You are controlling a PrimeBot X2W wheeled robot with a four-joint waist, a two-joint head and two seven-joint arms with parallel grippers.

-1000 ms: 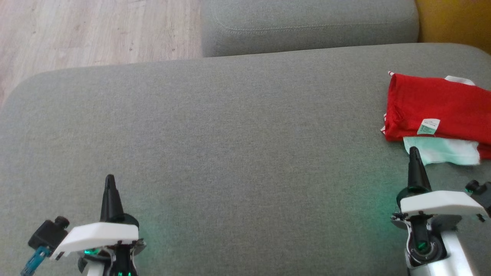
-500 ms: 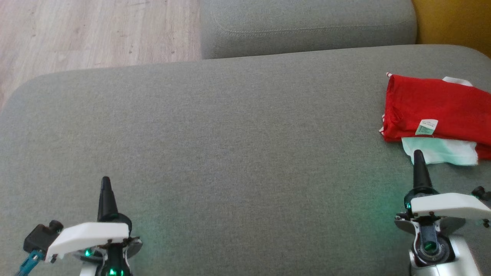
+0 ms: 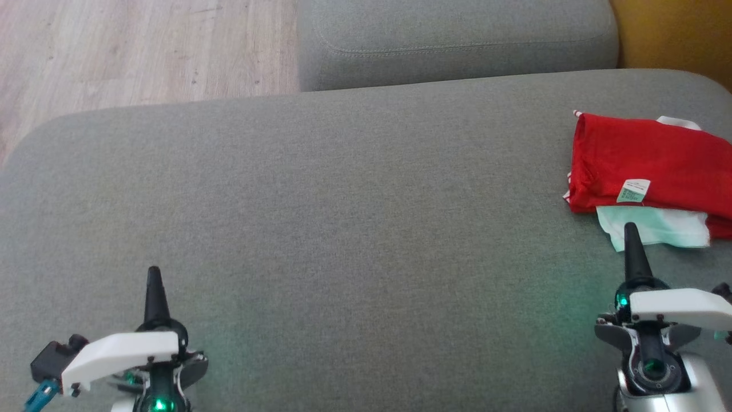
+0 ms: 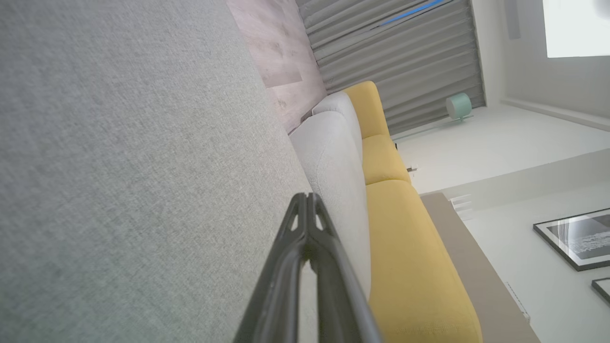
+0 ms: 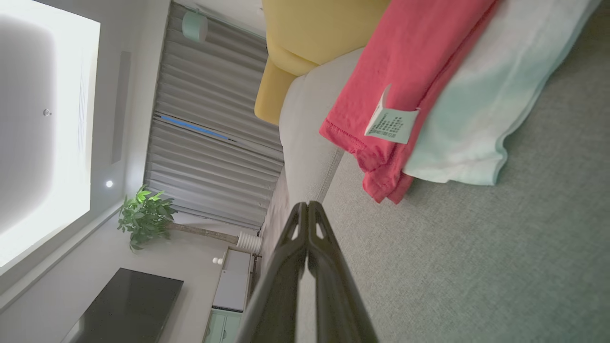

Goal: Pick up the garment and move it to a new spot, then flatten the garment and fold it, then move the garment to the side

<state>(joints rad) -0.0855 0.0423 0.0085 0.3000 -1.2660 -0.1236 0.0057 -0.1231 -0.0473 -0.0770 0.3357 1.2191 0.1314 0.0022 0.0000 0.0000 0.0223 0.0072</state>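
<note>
On sofa [image 3: 343,217], far right: folded red garment [image 3: 646,151], white tag [image 3: 633,190]; both jaws pressed together.

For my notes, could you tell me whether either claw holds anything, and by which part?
Nothing is held: left claw and right claw are shut and empty; the garment lies free.

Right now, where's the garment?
Head view, far right: the folded red and white garment lies on the grey sofa cushion near its right edge, just ahead of the right gripper.
</note>
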